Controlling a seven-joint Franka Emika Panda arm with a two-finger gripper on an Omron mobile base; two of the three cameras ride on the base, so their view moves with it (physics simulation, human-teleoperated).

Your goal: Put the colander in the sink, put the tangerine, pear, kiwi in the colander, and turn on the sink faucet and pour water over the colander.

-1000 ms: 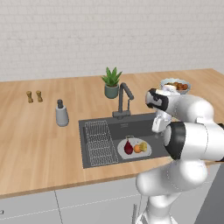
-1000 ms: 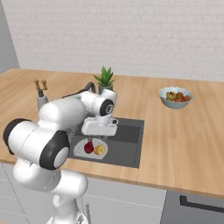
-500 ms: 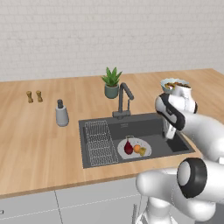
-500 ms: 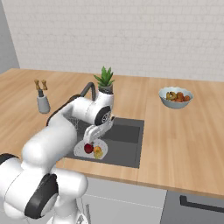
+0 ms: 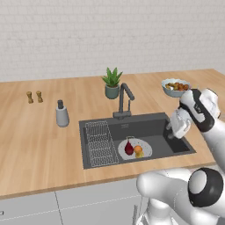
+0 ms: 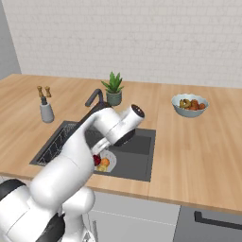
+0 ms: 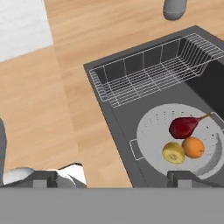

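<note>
Grey colander (image 7: pixel 181 141) holds pear (image 7: pixel 186 126), kiwi (image 7: pixel 173 152), tangerine (image 7: pixel 193 147) in sink (image 5: pixel 145 127); arm has swung right, gripper (image 5: pixel 175 130) spread wide, empty.

Both base views flank the sink (image 5: pixel 176 140); hand view overlooks it.

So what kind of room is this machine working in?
It looks like a kitchen, computer-drawn rather than real. A long wooden counter holds a dark sink with a tall faucet. A colander of fruit sits in the basin, and a bowl of fruit stands on the counter.
</note>
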